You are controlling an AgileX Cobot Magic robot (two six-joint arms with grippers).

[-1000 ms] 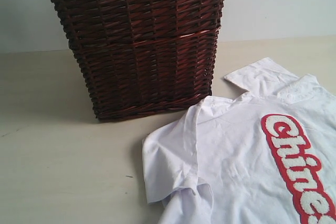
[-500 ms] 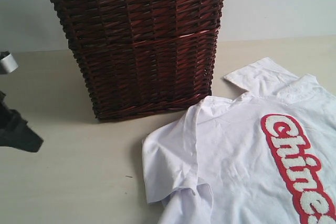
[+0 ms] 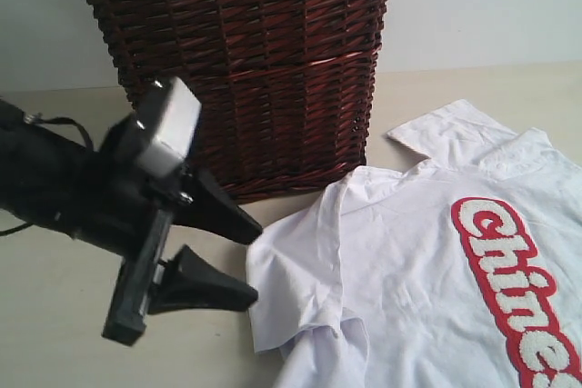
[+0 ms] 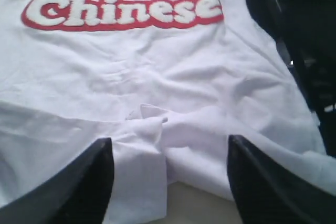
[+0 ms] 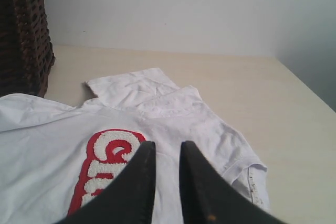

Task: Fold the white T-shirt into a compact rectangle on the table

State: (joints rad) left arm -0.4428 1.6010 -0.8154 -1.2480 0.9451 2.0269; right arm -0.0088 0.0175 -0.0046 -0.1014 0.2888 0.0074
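The left end effector (image 3: 245, 261) is spread wide, empty, beside the rumpled sleeve of the white T-shirt (image 3: 409, 261), which lies unfolded on the counter (image 3: 73, 315). The right end effector (image 5: 164, 182) hovers nearly clenched, holding nothing. Next, I judge: pinch that sleeve edge.

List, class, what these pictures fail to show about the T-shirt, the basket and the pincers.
- White T-shirt: its lower part and the end of the lettering are cut off by the exterior view's edge.
- Wicker basket: its inside is cut off by the top edge.
- Right pincer: absent from the exterior view; the wrist view shows only narrowly parted tips.
- Left pincer: open, partly blurred.
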